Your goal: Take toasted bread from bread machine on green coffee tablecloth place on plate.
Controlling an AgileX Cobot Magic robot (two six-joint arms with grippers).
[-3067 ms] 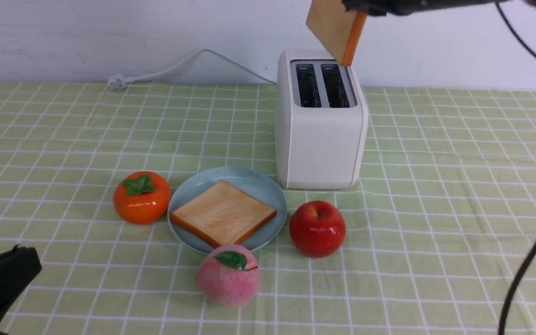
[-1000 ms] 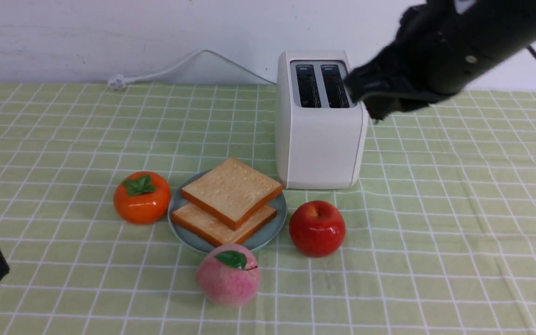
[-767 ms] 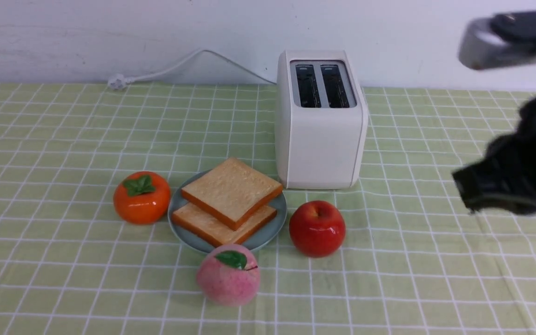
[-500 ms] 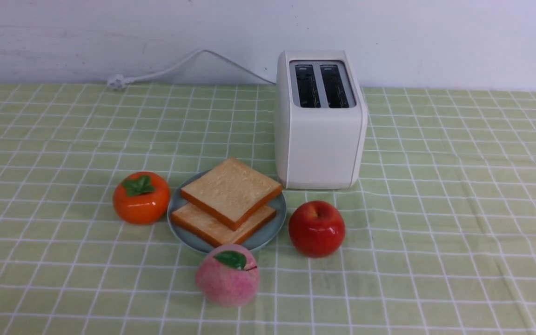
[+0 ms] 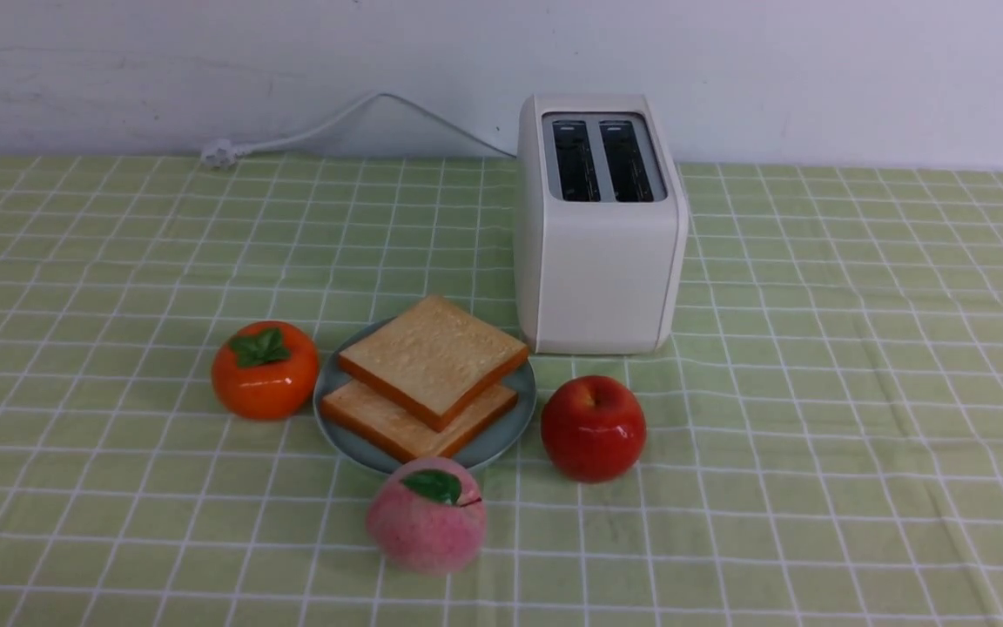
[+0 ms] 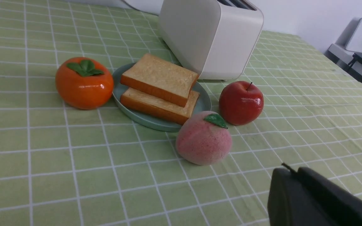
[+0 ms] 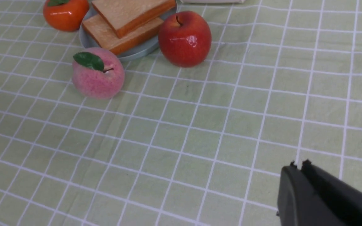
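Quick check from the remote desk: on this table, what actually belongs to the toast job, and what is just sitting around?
Part of the job:
- toasted bread, two slices stacked on the plate
- plate
- bread machine, both slots empty
- green coffee tablecloth

Just lying about:
- persimmon
- red apple
- peach
- power cord

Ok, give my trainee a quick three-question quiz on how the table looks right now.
1. True or false: both slots of the bread machine are empty.
2. How many slices of toasted bread lie on the plate?
3. Which fruit sits nearest the front edge: A persimmon, B apple, C peach?

Key: 1 true; 2 two, stacked; 3 C.
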